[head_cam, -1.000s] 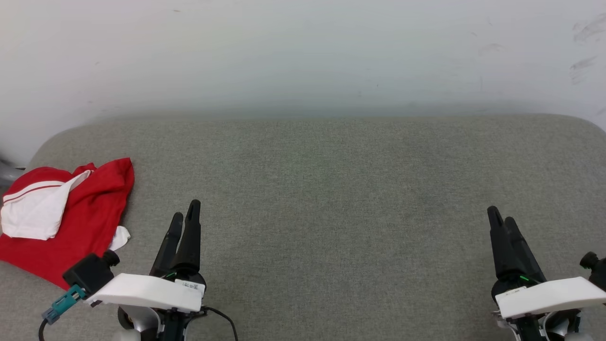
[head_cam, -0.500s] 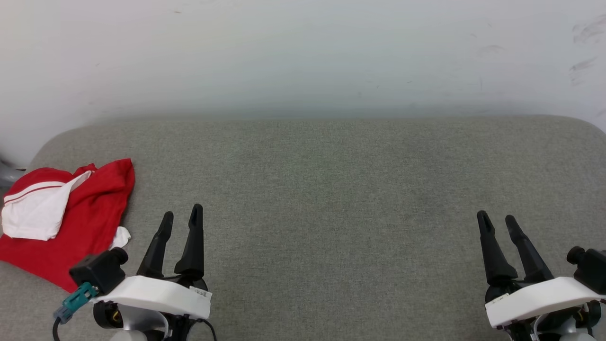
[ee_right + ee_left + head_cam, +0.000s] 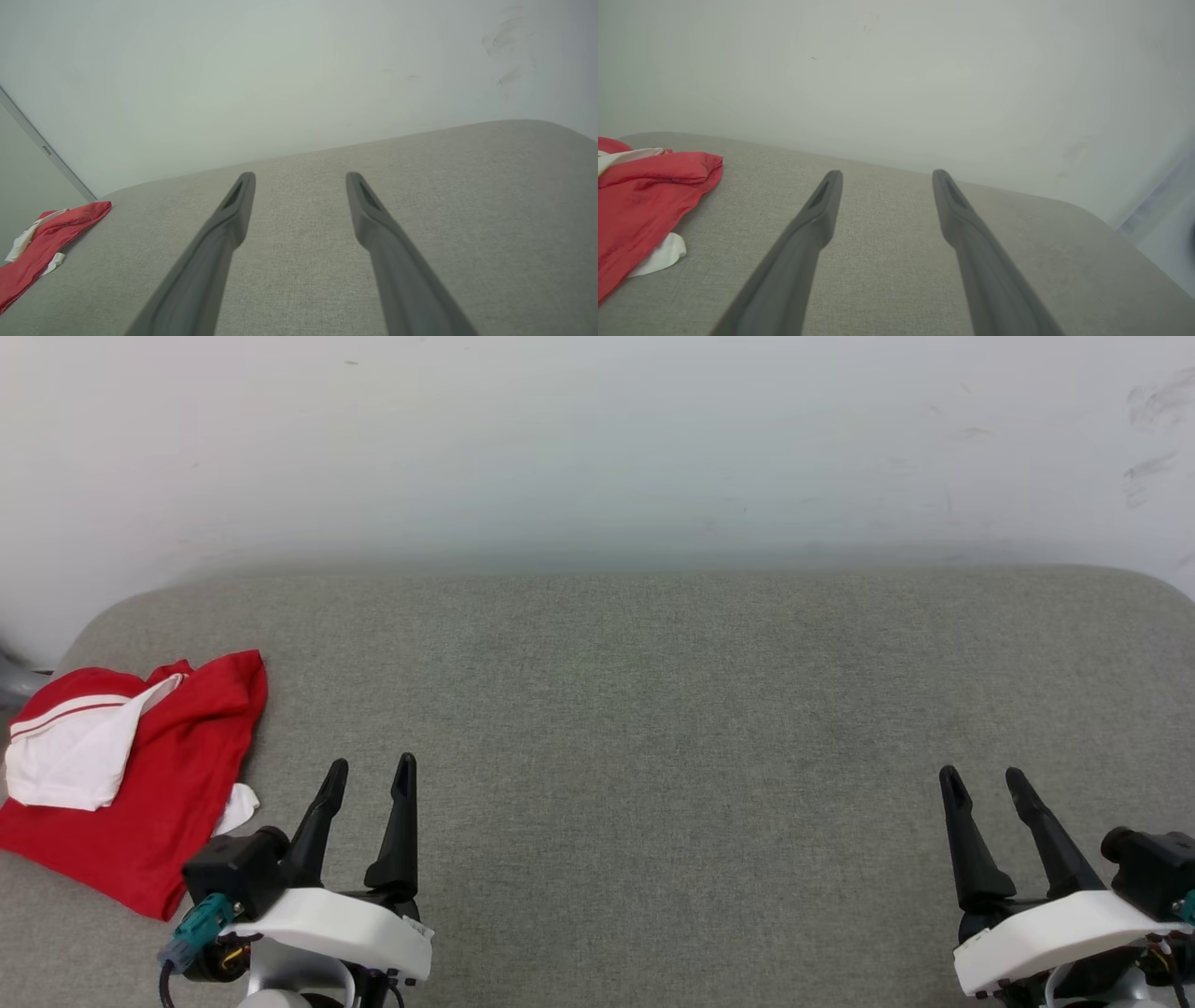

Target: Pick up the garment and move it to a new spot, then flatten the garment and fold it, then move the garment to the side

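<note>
The shirt lies crumpled at the left edge of the bench, toward the far corner. The left hand hovers just beside it, fingers wide and empty. The right hand is well apart near the right edge, also wide and empty. Pinching only one loose layer could drag the heap over the edge, or lift it bunched and make flattening harder.

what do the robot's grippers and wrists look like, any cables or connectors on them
Both the left gripper and right gripper have two long, tapering dark fingers with a slot-like recess near each tip. Each sits on a white shell beside a black camera block. A teal connector with a dark cable hangs off the left one.
</note>
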Robot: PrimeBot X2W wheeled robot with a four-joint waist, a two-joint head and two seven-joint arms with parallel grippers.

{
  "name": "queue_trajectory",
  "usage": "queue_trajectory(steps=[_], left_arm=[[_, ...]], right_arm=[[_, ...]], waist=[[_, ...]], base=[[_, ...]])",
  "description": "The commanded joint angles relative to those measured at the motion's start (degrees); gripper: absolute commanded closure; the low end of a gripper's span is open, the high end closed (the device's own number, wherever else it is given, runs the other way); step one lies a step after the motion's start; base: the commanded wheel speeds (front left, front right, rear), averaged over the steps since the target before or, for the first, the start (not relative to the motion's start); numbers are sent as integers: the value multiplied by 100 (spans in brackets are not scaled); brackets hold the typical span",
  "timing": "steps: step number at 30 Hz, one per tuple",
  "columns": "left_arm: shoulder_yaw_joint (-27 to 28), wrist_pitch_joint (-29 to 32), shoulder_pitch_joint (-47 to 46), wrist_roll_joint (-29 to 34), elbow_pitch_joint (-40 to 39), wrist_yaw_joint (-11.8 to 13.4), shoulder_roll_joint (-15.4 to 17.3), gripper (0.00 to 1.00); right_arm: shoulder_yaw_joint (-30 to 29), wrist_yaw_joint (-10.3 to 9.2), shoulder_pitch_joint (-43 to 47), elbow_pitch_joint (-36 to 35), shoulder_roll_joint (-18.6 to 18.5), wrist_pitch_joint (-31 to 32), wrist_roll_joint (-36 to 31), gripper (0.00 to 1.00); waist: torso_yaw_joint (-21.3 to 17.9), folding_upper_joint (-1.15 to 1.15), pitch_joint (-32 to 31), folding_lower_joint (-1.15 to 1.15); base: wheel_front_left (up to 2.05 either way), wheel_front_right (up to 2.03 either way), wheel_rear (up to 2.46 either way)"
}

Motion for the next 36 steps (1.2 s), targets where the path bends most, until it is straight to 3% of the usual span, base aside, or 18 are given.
queue_trajectory(steps=[1,17,36], left_arm=[[-47,-55,17,175,-21,41,77,0],[-207,-275,55,820,153,135,134,0],[-93,-479,91,1354,414,-60,-22,0]], right_arm=[[-20,-1,4,-74,17,-18,-195,0],[-114,-2,135,-100,113,20,-987,0],[-251,-2,206,-183,159,-188,-1373,0]], waist=[[3,0,-2,0],[28,0,-17,0],[54,0,-44,0]], base=[[0,0,0],[0,0,0],[0,0,0]])
